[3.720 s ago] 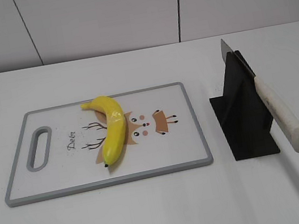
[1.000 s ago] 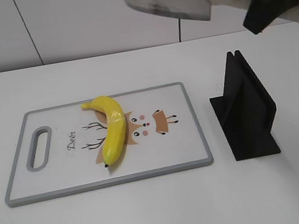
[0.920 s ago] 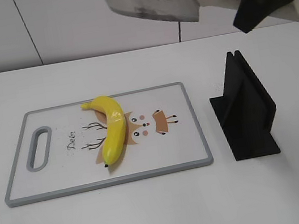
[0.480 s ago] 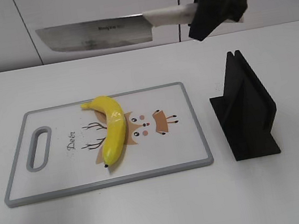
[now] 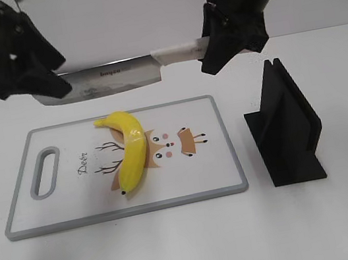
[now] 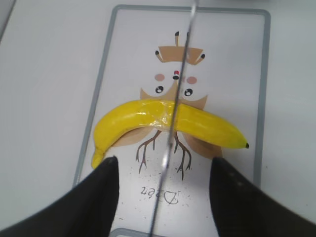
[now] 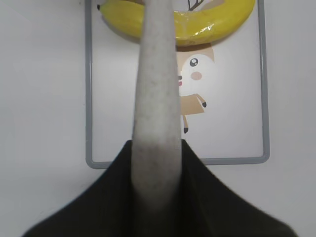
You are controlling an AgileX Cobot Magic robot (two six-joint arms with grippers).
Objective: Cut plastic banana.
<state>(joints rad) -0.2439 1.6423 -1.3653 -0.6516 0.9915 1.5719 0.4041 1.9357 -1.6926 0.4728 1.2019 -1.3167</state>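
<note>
The plastic banana [image 5: 131, 152] lies whole on the white cutting board [image 5: 219, 162]; it also shows in the left wrist view [image 6: 148, 118] and in the right wrist view [image 7: 207, 27]. My right gripper [image 5: 214, 53] is shut on the white handle [image 7: 154, 123] of a cleaver [image 5: 112, 78], held level above the board's far edge. My left gripper [image 5: 46, 84] is open; its fingers straddle the blade's far end [image 6: 163, 192], blade edge-on between them, not touching. The blade hangs over the banana's middle.
A black knife stand [image 5: 284, 128] stands empty on the white table to the right of the board. The board has a grey rim, a handle slot [image 5: 45, 171] at its left end and a deer drawing [image 6: 175, 79].
My right gripper has lifted the cleaver from the stand, swung it left and lowered it to level above the board. My left gripper has come in around the blade tip.
</note>
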